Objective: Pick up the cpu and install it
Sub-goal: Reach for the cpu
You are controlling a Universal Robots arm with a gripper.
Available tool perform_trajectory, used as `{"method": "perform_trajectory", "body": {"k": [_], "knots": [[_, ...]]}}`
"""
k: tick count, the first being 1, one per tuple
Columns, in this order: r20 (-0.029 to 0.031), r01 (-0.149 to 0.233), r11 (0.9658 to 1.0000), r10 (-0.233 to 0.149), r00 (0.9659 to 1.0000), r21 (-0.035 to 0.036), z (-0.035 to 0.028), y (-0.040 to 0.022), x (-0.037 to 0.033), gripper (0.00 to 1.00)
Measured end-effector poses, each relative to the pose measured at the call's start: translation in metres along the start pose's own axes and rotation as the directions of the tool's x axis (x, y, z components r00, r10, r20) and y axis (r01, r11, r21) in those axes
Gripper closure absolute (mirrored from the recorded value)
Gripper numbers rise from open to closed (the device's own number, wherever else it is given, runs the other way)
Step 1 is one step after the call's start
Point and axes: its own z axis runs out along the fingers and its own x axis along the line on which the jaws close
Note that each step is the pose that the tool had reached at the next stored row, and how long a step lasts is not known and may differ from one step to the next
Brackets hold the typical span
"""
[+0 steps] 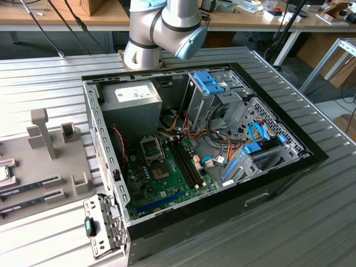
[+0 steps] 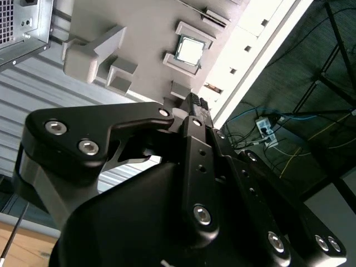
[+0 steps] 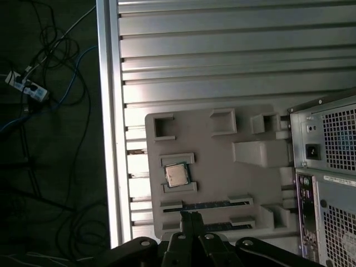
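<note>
The cpu (image 3: 177, 176) is a small square chip with a silvery top, lying flat in a raised pocket of the grey holder tray (image 3: 222, 167). It also shows in the second wrist view as the cpu (image 2: 190, 50) and at the exterior view's far left edge as the cpu (image 1: 4, 173). My gripper (image 3: 192, 217) hangs well above the tray, apart from the chip, with its black fingers pressed together and nothing between them. The same shut gripper (image 2: 189, 107) appears in the second wrist view. The motherboard's socket (image 1: 151, 148) sits inside the open computer case (image 1: 278, 183).
A grey power-supply box (image 1: 136, 95) stands in the case's back corner, with drive cages (image 1: 214, 86) and cables beside it. Memory sticks (image 3: 214, 204) lie in tray slots near the chip. The ribbed metal table (image 3: 222, 67) ends at an edge, with floor cables (image 3: 44, 94) beyond.
</note>
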Motion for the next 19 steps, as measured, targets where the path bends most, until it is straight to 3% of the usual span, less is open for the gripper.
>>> {"method": "perform_trajectory", "body": {"k": [19], "knots": [[0.0, 0.0, 1.0, 0.0, 1.0, 0.0, -0.0005, -0.0021, 0.0274, 0.89]]}}
